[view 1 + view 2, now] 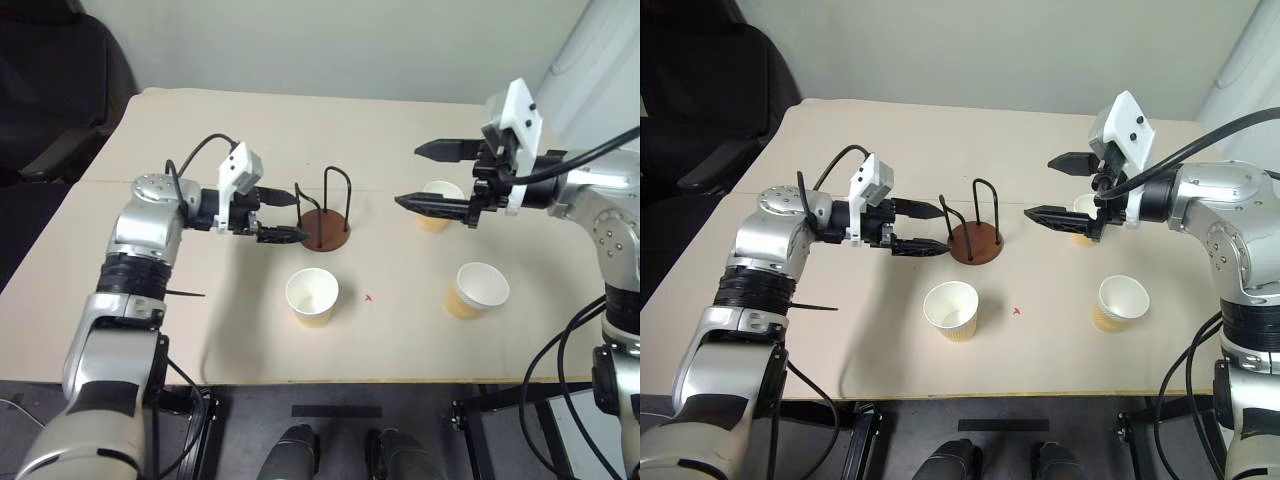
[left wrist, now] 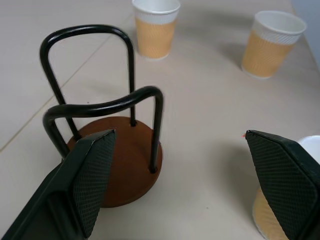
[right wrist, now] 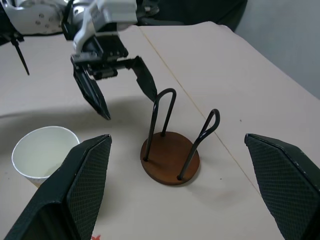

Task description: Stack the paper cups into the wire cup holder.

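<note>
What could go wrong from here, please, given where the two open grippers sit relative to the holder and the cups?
1. The left gripper hangs open right beside the wire cup holder; a further sideways move could knock or slide the holder.
2. The right gripper hangs open over the far paper cup; a fast descent could tip it.
3. The other two paper cups, one near the front edge and one to the right, stand loose and upright, so a sweeping arm might topple them.

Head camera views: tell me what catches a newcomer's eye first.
The wire cup holder stands empty mid-table, with the open left gripper right beside it. Three paper cups stand upright around it, and the open right gripper hovers by the far one.
</note>
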`<state>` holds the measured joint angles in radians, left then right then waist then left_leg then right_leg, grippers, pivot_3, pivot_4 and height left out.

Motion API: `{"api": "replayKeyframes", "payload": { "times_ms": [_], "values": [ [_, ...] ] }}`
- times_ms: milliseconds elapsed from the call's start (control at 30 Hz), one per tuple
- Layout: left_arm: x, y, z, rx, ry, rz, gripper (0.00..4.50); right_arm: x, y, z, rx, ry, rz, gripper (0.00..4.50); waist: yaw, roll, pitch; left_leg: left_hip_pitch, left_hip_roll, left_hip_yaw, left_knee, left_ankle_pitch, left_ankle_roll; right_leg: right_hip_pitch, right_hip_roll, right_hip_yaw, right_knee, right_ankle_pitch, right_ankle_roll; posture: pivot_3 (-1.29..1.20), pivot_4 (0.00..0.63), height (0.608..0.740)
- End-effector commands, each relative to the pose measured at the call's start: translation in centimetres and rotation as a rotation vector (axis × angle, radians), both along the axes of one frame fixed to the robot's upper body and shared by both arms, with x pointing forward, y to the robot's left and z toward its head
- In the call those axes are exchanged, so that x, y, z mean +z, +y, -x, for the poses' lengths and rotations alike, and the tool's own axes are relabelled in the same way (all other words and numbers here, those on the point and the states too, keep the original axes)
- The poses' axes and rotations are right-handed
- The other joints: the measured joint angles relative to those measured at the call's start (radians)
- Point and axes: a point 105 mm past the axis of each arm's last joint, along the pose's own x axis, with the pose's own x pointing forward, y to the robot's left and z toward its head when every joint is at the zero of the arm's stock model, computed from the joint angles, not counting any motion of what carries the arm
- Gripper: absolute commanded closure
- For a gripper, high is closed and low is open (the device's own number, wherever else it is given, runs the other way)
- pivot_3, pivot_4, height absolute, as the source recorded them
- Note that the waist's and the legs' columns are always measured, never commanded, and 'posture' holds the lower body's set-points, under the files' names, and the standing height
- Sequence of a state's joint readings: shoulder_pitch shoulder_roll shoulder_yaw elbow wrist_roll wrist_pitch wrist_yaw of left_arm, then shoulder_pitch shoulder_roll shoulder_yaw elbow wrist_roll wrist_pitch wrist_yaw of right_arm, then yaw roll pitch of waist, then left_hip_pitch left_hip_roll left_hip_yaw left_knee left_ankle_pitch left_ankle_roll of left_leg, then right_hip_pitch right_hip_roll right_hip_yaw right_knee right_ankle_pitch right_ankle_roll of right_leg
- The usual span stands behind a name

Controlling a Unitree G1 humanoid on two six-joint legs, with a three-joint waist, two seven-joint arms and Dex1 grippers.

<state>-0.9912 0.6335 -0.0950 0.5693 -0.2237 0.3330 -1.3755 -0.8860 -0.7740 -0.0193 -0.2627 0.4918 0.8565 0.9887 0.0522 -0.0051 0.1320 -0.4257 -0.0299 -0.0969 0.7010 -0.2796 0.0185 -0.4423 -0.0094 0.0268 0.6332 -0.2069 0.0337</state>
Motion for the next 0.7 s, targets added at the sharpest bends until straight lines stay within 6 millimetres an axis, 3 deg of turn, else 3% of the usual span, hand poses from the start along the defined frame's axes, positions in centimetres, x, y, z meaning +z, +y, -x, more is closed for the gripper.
{"api": "replayKeyframes", "payload": {
  "times_ms": [33, 233, 700],
  "values": [
    [1.5, -0.7, -0.6, 0.012, -0.074, 0.011, 0.05, 1.2, -0.3, 0.8, -0.005, -0.056, -0.012, 0.14, 0.001, 0.000, 0.000, 0.000, 0.000, 0.000, 0.000, 0.000, 0.000, 0.000, 0.000, 0.000, 0.000, 0.000, 0.000, 0.00, 0.150, 0.740],
    [1.2, -1.5, -1.2, 0.037, -0.091, 0.028, 0.05, 1.3, -0.3, 0.8, -0.011, -0.057, -0.016, 0.14, 0.000, 0.000, 0.000, 0.000, 0.000, 0.000, 0.000, 0.000, 0.000, 0.000, 0.000, 0.000, 0.001, 0.000, 0.000, 0.00, 0.150, 0.740],
    [0.1, -2.6, -0.3, -0.017, -0.044, 0.030, 0.05, 1.1, -0.5, 0.9, -0.011, -0.049, -0.008, 0.14, 0.001, 0.000, 0.000, 0.000, 0.000, 0.000, 0.000, 0.000, 0.000, 0.000, 0.000, 0.000, 0.001, 0.000, 0.000, 0.00, 0.150, 0.740]
  ]
}}
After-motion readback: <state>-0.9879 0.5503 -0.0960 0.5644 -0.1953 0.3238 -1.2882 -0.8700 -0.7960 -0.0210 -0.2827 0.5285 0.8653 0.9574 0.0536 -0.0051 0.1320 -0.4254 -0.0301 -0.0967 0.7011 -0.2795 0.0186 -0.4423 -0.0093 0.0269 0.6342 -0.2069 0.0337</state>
